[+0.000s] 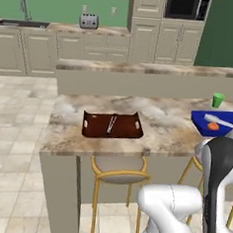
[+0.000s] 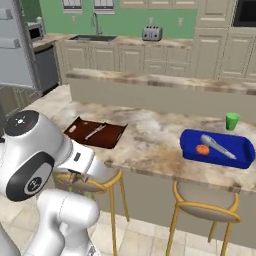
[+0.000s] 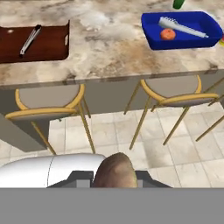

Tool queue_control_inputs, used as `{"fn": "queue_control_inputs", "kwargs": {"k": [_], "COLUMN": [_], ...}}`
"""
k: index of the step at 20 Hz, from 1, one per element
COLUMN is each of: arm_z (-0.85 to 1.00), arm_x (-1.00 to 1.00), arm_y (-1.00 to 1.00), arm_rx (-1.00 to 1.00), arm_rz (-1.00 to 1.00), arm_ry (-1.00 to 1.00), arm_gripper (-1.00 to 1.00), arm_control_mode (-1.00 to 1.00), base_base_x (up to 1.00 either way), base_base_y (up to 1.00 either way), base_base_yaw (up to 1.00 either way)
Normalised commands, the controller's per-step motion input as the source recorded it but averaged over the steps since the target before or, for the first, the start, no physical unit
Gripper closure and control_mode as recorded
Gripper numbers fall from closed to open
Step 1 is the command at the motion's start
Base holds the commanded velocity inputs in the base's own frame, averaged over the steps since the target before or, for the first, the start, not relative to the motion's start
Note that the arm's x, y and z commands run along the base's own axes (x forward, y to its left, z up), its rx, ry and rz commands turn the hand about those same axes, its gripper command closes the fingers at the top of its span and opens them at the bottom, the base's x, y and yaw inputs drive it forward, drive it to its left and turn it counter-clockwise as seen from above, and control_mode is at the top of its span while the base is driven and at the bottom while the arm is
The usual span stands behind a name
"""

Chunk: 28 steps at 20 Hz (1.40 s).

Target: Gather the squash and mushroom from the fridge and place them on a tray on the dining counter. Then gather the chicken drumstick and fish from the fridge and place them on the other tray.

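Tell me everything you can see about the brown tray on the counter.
The brown tray is dark reddish-brown and rectangular, with flared raised sides and a slot at each end. It lies flat on the marbled counter, near its front edge, above a stool. Inside lies a slim silvery pair of tongs, set diagonally. The blue tray sits apart from it.

Before me the desk (image 1: 162,129) spreads its beige-brown marbled top, with a raised back ledge behind; on it the dark reddish-brown tray (image 1: 124,131) sits toward one end; the blue tray (image 2: 240,155) lies well apart near the other; a small green cup (image 2: 232,121) stands just beyond the blue one.
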Motion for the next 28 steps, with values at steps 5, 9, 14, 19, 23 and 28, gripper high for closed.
{"fn": "queue_control_inputs", "kwargs": {"k": [5,9,14,19,23,28], "arm_z": [0.0,0.0,0.0,0.0,0.0,0.0], "arm_x": [0.0,0.0,0.0,0.0,0.0,0.0], "arm_y": [0.0,0.0,0.0,0.0,0.0,0.0], "arm_rx": [0.0,0.0,0.0,0.0,0.0,0.0], "arm_rz": [0.0,0.0,0.0,0.0,0.0,0.0], "arm_ry": [0.0,0.0,0.0,0.0,0.0,0.0], "arm_gripper": [1.0,1.0,1.0,1.0,1.0,1.0], "arm_control_mode": [1.0,1.0,1.0,1.0,1.0,1.0], "base_base_x": [0.0,0.1,0.18,0.3,0.54,0.56], "base_base_y": [-0.83,-0.68,-0.47,-0.41,-0.44,-0.4], "base_base_yaw": [-0.04,-0.05,-0.03,0.0,0.0,0.0]}}
